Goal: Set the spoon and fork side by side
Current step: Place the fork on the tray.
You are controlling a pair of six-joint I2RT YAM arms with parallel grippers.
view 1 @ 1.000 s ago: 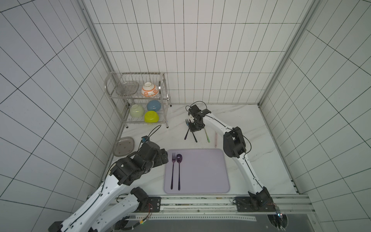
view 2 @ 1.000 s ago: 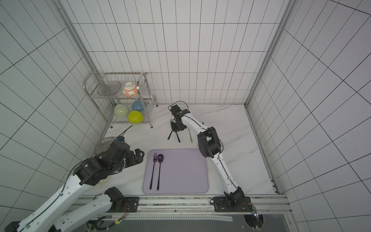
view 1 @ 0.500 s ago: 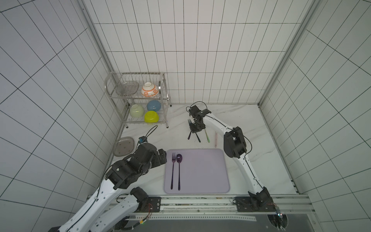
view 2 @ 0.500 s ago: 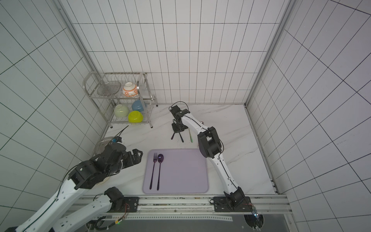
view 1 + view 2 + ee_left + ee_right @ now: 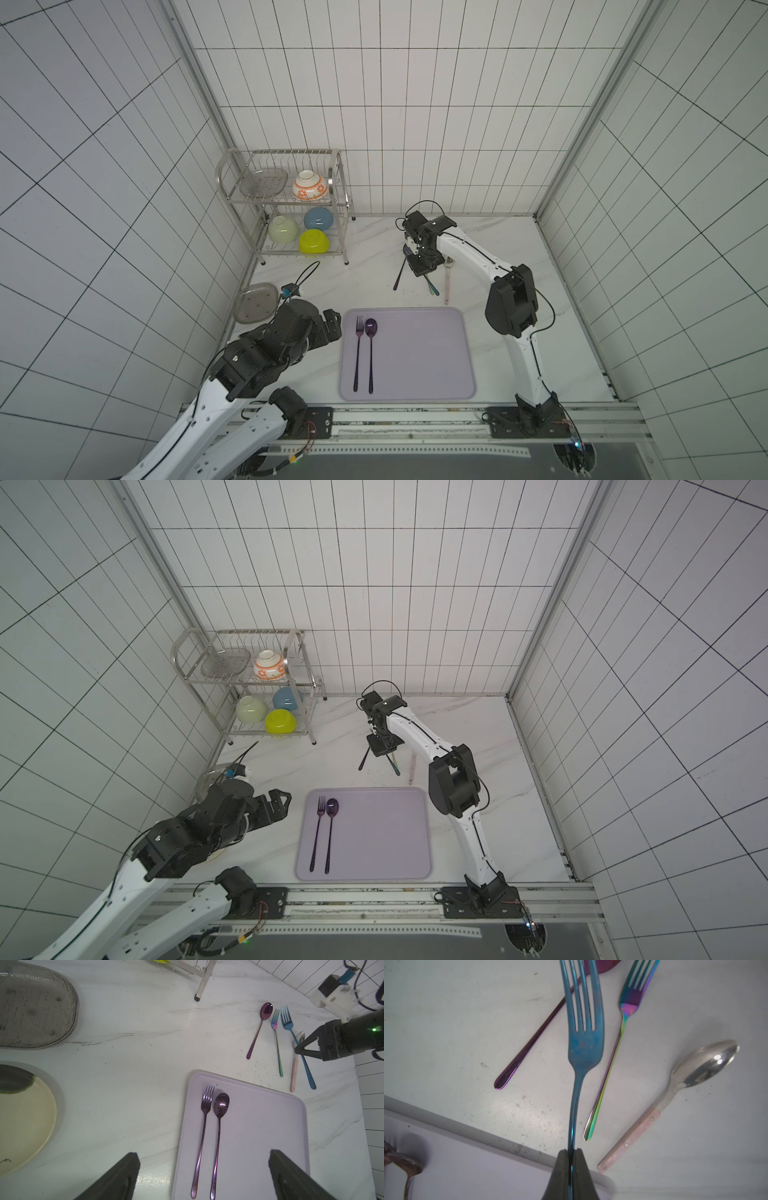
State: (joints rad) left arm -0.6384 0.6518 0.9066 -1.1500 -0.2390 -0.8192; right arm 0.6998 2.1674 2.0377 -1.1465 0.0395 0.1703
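Note:
A purple fork [image 5: 358,353] and a purple spoon [image 5: 370,353] lie parallel, close together, on the left part of the lilac tray [image 5: 424,361]. My left gripper [image 5: 202,1156] hovers open to the left of the tray, holding nothing. Behind the tray, my right gripper [image 5: 571,1150] is shut on the handle of a blue fork [image 5: 584,1047], its tines pointing at the back wall. In a top view the right gripper [image 5: 424,272] stands over the loose cutlery. Whether the blue fork is clear of the table I cannot tell.
Loose beside the blue fork lie another purple spoon [image 5: 259,1026], a rainbow fork [image 5: 277,1043] and a silver spoon with a pink handle [image 5: 294,1068]. A wire dish rack [image 5: 286,199] holds bowls at the back left. A grey dish [image 5: 255,301] and a cream plate [image 5: 25,1122] sit left.
My right gripper has closed on the blue fork's handle. My left arm has barely moved, still open.

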